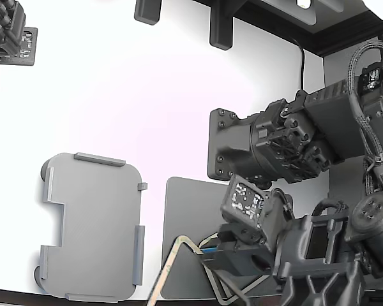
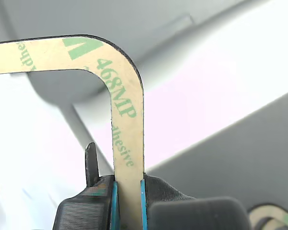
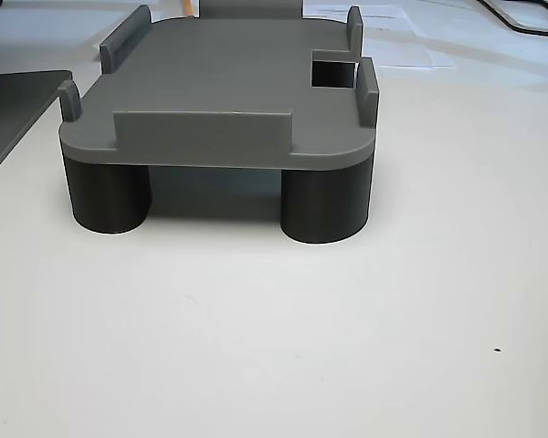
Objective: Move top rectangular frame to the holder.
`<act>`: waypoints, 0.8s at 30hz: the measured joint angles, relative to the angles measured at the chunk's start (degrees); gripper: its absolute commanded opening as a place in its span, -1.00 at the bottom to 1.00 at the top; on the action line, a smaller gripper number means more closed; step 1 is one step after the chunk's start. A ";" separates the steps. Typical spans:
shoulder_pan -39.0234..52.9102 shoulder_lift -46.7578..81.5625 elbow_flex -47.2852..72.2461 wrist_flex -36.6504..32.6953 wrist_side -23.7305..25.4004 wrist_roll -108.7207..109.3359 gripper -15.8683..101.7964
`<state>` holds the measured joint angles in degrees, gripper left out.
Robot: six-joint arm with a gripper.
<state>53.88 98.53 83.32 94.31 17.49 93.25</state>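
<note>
In the wrist view my gripper [image 2: 128,186] is shut on the top rectangular frame [image 2: 127,115], a thin beige strip with green print and a rounded corner, clamped between blue-padded fingers [image 2: 114,201]. In the exterior view the gripper [image 1: 209,250] holds the frame [image 1: 169,261] tilted and lifted over the near left corner of the dark grey mat [image 1: 188,217]. The light grey holder [image 1: 92,226] lies to the exterior view's left of the mat, bare, apart from the frame. The other view shows the holder [image 3: 219,91] close up on round feet, with nothing on it.
More frames lie on the mat under the arm [image 1: 242,294] and show blurred in the wrist view [image 2: 273,218]. My arm's dark body [image 1: 287,140] fills the exterior view's right. A second arm [image 1: 6,32] sits at the far left corner. Dark brackets [image 1: 220,25] stand at the back.
</note>
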 measured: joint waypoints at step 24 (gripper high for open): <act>-16.17 -19.25 -10.37 0.00 -2.46 27.86 -0.93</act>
<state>37.71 79.28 72.95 94.31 15.03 121.11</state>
